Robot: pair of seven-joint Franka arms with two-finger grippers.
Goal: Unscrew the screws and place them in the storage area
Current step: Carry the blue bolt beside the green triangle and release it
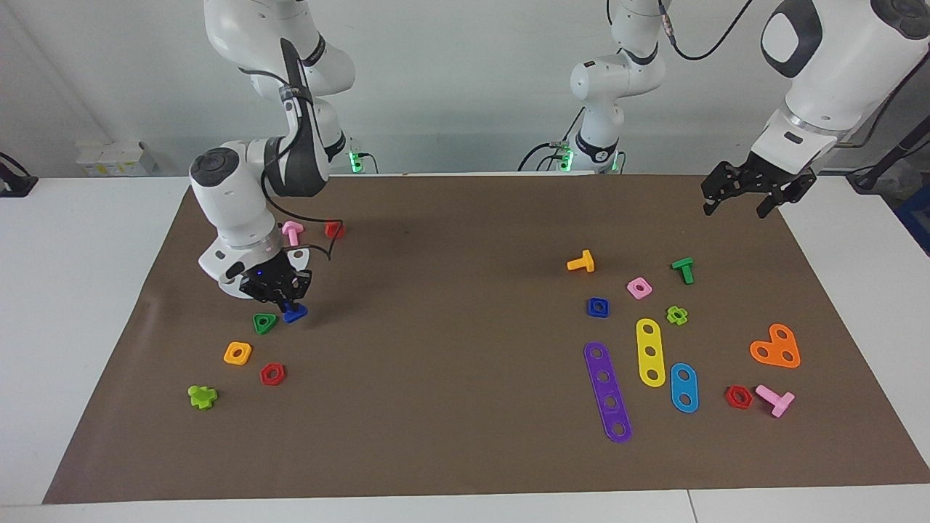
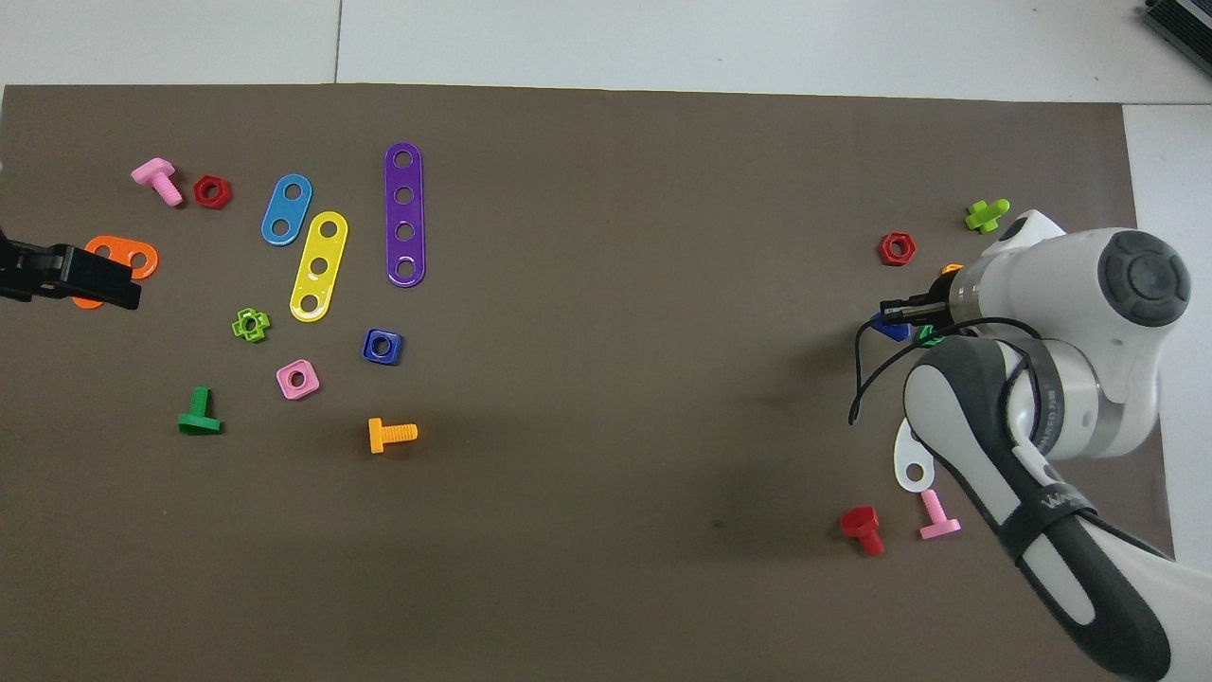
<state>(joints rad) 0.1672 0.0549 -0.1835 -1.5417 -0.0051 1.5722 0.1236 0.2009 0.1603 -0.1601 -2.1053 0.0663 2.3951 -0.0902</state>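
Note:
My right gripper point(image 1: 289, 303) is shut on the dark blue screw point(image 1: 294, 314), gripping its stem with the triangular head pointing down. The screw hangs low over the storage area point(image 1: 218, 327), right beside the green triangular nut point(image 1: 265, 323). I cannot tell whether it touches the mat. From overhead, only a corner of the screw point(image 2: 890, 329) shows under the right gripper point(image 2: 897, 315). My left gripper point(image 1: 735, 205) waits open and holds nothing, raised over the orange heart-shaped plate point(image 2: 114, 254) at the left arm's end.
Around the screw lie an orange square nut point(image 1: 237, 353), a red hexagonal nut point(image 1: 272, 374), a lime bolt point(image 1: 202, 396), a partly hidden white curved strip point(image 2: 911, 464), a pink bolt point(image 1: 292, 232) and a red bolt point(image 1: 334, 229). Purple, yellow and blue strips point(image 1: 608, 392), nuts and bolts lie toward the left arm's end.

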